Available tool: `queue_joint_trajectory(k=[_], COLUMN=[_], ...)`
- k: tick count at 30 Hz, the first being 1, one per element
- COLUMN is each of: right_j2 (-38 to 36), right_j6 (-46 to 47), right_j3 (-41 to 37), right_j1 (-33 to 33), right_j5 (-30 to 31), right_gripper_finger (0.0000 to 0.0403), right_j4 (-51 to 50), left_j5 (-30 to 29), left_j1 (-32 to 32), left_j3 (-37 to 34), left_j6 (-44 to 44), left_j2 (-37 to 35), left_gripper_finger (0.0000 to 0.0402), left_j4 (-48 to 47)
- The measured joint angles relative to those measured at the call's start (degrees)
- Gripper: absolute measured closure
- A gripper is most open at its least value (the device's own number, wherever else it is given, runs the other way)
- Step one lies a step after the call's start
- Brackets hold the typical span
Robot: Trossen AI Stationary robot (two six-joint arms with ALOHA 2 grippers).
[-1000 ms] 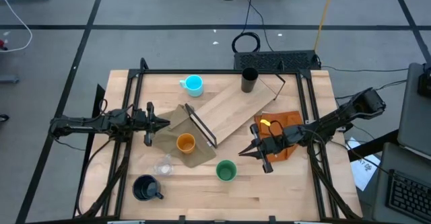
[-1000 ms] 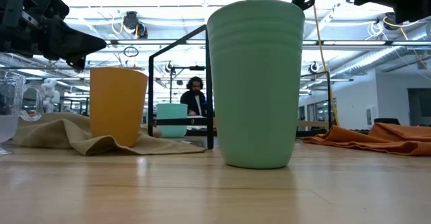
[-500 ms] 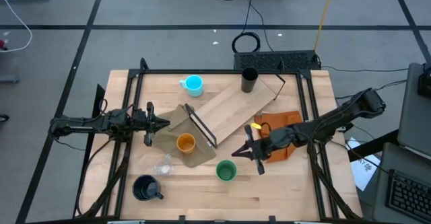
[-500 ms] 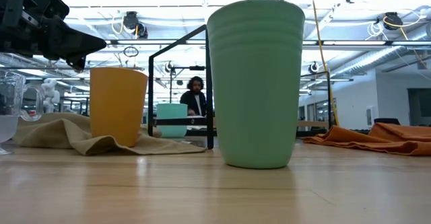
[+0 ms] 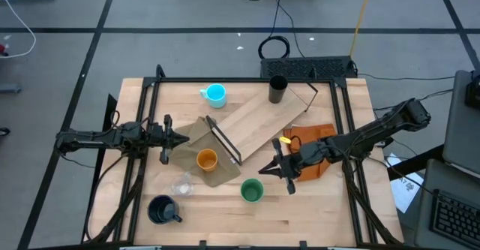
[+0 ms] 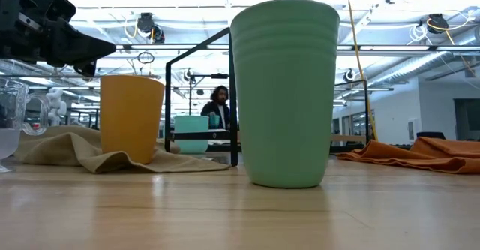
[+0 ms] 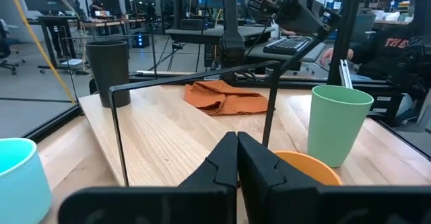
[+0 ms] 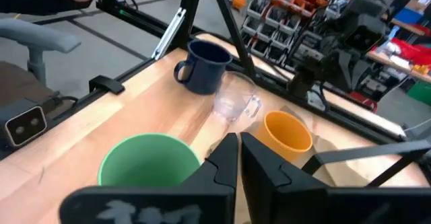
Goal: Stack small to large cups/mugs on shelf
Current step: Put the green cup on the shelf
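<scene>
The pale shelf board (image 5: 259,122) lies diagonally at the table's middle, its black frame (image 5: 225,141) at the near-left end. The orange cup (image 5: 207,160) stands on a tan cloth. The green cup (image 5: 252,191), the clear cup (image 5: 181,185) and the navy mug (image 5: 162,209) stand near the front. The cyan mug (image 5: 215,94) and the black tumbler (image 5: 277,89) stand at the back. My right gripper (image 5: 264,171) hangs shut, just right of and above the green cup (image 8: 148,160). My left gripper (image 5: 184,138) waits shut at the left, level above the table.
An orange folded cloth (image 5: 311,149) lies under my right arm, right of the shelf. The tan cloth (image 5: 199,141) lies bunched beside the shelf's frame. Black rails (image 5: 150,115) run along the table's left, right and far sides. A person (image 6: 217,107) sits far behind the table.
My right gripper has moved a little toward the table's left, closer to the green cup, and has tipped up nearer to level. It stays shut. No cup has moved.
</scene>
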Motion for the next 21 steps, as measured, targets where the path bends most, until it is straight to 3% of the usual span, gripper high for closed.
queue_joint_trajectory(k=[14, 21], right_j2=[0.19, 4.60], right_j6=[13.24, 19.93], right_j3=[16.74, 24.32], right_j1=[0.00, -0.26], right_j5=[-0.29, -1.15], right_gripper_finger=[0.0300, 0.0256], right_j4=[-31.50, -44.94], left_j5=[-0.15, -0.36], left_j1=[0.00, 0.00], left_j3=[0.00, 0.00], left_j6=[-0.13, 0.11], left_j2=[0.02, 0.00], left_gripper_finger=[0.0392, 0.0392], left_j4=[0.02, 0.02])
